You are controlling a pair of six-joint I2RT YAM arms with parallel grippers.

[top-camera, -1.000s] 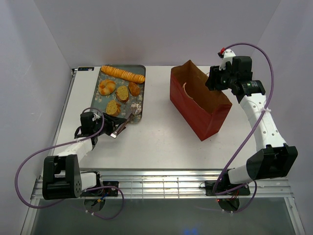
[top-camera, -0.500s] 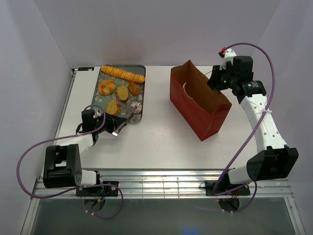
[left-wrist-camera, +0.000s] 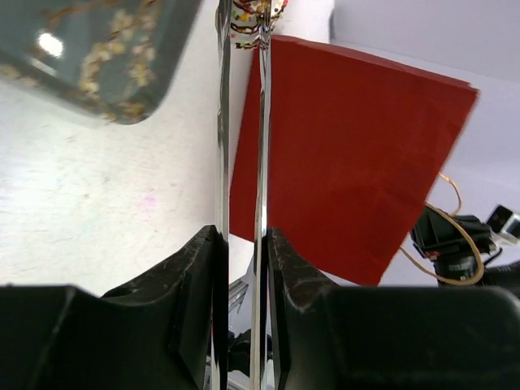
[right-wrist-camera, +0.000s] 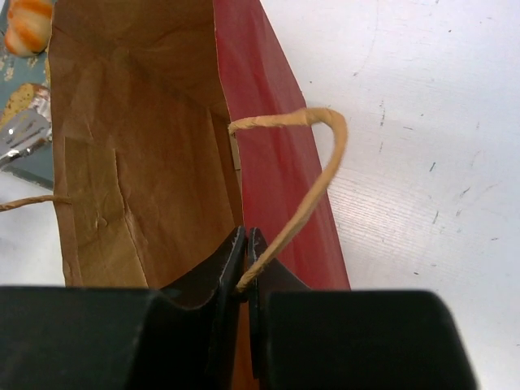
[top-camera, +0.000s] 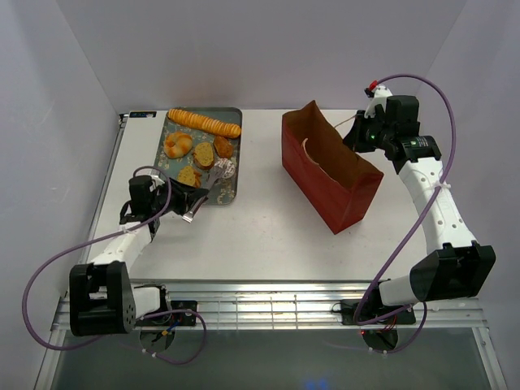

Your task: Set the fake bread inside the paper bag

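A white table with white walls around. The grey tray at the far left corner holds the bread — a loaf, a bun and slices. The left gripper squeezes the tongs, which pinch the donut at the tray's right edge. The wrist view cuts the donut off. The red bag stands open near the far right — the right gripper is pinched tight on its handle.

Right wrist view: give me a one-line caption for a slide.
Right gripper pinches the string handle of the open paper bag, its brown inside in view.
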